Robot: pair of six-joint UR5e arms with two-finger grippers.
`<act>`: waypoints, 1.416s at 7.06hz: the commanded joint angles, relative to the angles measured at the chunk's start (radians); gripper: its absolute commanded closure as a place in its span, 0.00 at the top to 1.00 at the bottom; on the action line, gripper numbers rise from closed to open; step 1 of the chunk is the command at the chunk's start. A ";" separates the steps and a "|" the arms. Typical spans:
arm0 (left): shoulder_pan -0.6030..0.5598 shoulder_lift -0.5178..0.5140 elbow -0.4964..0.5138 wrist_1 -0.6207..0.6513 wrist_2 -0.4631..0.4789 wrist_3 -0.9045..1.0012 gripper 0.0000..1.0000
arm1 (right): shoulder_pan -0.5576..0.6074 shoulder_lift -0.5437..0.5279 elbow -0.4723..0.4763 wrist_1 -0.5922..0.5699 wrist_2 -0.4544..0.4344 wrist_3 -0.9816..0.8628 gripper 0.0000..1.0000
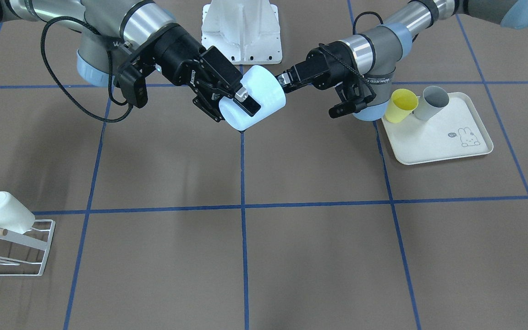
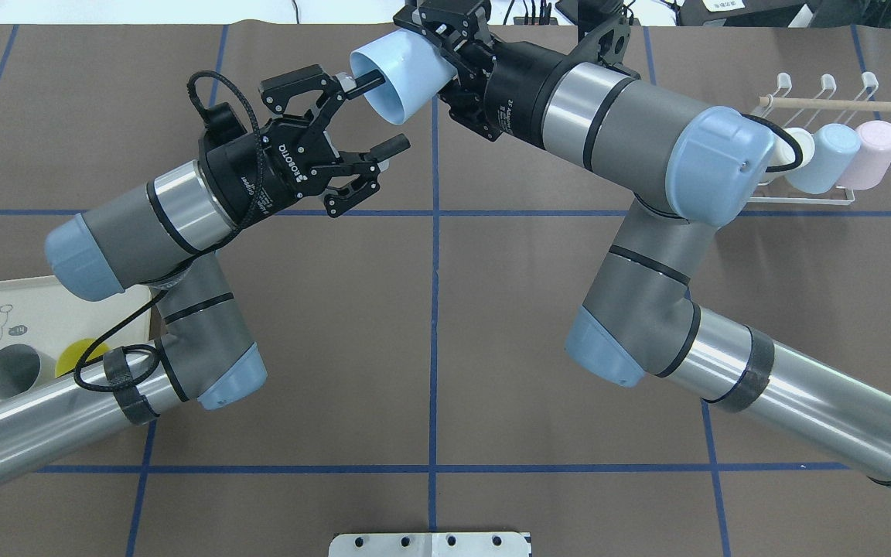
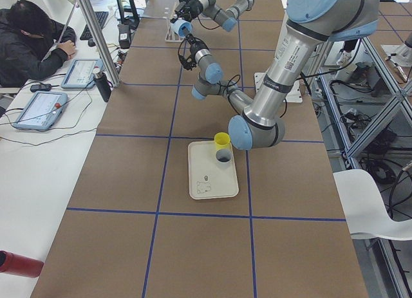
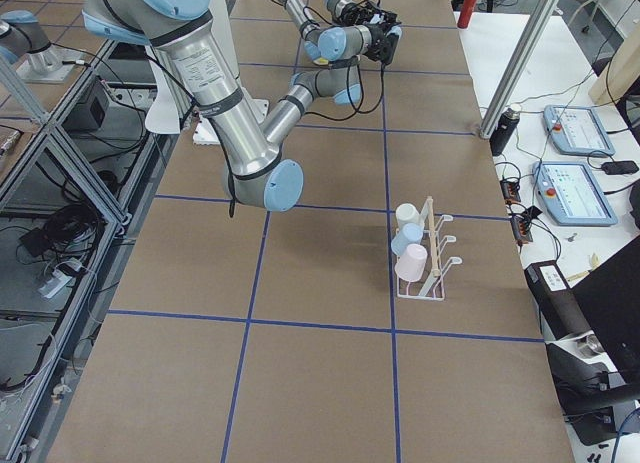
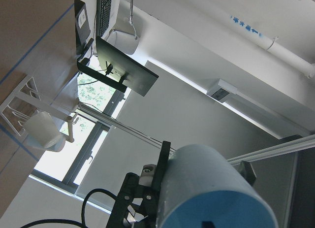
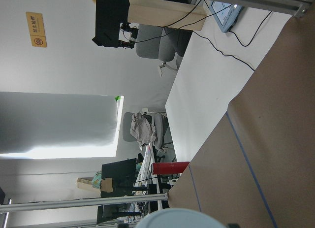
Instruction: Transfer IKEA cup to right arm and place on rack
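The IKEA cup (image 2: 407, 73) is pale blue and hangs in the air over the table's centre line, its mouth turned toward my left arm. My right gripper (image 2: 445, 46) is shut on its base end; in the front-facing view one finger (image 1: 245, 100) lies on the cup's (image 1: 264, 94) outer wall. My left gripper (image 2: 384, 110) is open, one fingertip just inside the cup's mouth, the other apart below it. The white wire rack (image 2: 840, 101) stands at the table's right with white, pale blue and pink cups on it. The left wrist view shows the cup (image 5: 211, 188) close up.
A cream tray (image 1: 429, 153) with a rabbit drawing holds a yellow cup (image 1: 401, 105) and a grey cup (image 1: 431, 103) on my left side. The white robot base (image 1: 241, 32) sits behind the grippers. A person (image 3: 26, 40) sits at a side table with tablets.
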 commanded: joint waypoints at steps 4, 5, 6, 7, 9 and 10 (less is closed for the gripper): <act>-0.021 0.033 -0.004 0.001 -0.006 0.077 1.00 | 0.158 -0.085 0.008 -0.052 0.005 -0.142 0.00; -0.024 0.056 -0.006 0.001 -0.011 0.138 1.00 | 0.212 -0.152 0.008 -0.054 0.009 -0.217 0.00; -0.026 0.066 -0.006 0.010 -0.011 0.189 1.00 | 0.253 -0.214 0.005 -0.085 -0.003 -0.307 0.00; -0.027 0.075 -0.006 0.021 -0.011 0.238 1.00 | 0.324 -0.271 -0.001 -0.119 -0.003 -0.370 0.00; -0.036 0.099 -0.009 0.019 -0.037 0.270 1.00 | 0.417 -0.360 -0.033 -0.156 -0.003 -0.664 0.00; -0.056 0.107 -0.012 0.024 -0.061 0.275 1.00 | 0.448 -0.386 -0.076 -0.155 -0.001 -0.836 0.00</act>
